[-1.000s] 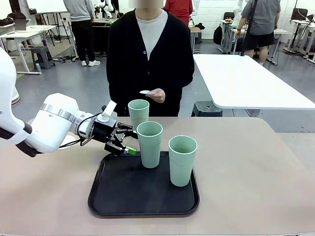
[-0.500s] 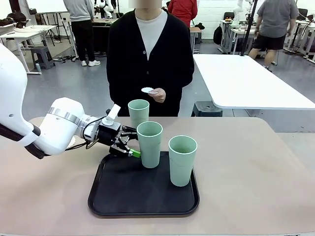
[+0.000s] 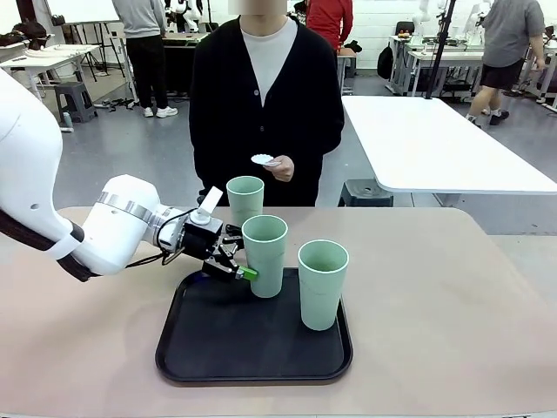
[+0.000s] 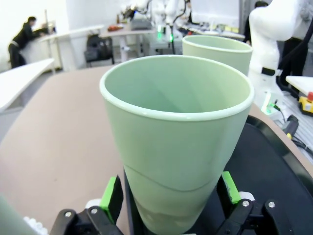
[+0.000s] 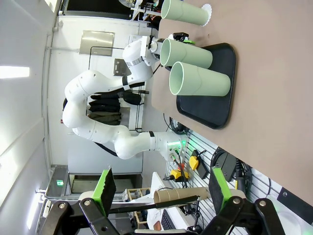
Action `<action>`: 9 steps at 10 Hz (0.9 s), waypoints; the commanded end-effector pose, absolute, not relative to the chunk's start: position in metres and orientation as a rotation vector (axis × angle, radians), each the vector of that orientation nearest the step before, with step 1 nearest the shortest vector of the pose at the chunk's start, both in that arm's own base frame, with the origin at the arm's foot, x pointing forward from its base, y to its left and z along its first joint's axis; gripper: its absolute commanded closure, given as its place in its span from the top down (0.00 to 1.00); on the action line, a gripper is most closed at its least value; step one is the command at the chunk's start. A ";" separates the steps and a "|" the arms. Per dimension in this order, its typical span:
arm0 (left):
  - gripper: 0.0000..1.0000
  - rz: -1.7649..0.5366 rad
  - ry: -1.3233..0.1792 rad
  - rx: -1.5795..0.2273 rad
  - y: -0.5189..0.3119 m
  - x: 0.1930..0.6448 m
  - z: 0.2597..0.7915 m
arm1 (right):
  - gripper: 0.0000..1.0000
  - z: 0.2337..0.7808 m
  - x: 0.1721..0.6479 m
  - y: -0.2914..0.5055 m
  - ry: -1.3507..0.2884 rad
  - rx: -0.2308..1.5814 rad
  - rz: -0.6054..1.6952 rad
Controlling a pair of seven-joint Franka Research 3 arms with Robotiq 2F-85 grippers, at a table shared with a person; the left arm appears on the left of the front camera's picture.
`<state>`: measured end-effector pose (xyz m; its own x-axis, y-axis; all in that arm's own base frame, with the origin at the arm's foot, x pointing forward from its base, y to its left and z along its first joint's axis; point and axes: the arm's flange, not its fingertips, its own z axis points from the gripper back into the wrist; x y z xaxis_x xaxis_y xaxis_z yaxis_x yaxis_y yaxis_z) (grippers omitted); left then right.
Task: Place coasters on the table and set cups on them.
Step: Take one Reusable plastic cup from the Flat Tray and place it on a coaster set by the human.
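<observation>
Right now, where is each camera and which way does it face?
Front view: between the arms, facing the person across the beige tabletop; left arm shows.
Left wrist view: behind the open left gripper, facing the middle pale-green plastic tumbler between its pads.
Right wrist view: raised, sideways, facing the black tray past the open right gripper.
All share that tumbler.

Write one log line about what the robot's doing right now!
left jaws: open, straddling middle cup on tray | right jaws: open, empty | far cup: behind tray | person's hand: holding coaster
</observation>
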<state>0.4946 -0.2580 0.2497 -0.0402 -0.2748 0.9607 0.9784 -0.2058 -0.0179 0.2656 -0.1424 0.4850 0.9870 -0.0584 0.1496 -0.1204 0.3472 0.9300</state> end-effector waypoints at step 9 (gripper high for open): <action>0.35 -1.516 -0.971 -1.190 -0.276 0.495 0.236 | 1.00 0.485 0.265 -0.143 -0.170 1.227 0.048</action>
<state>0.4962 -0.2745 0.2360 -0.0512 -0.2409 0.9692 0.9689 -0.2473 -0.0103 0.2656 -0.1424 0.4850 0.9870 -0.0584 0.1496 -0.1204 0.3472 0.9300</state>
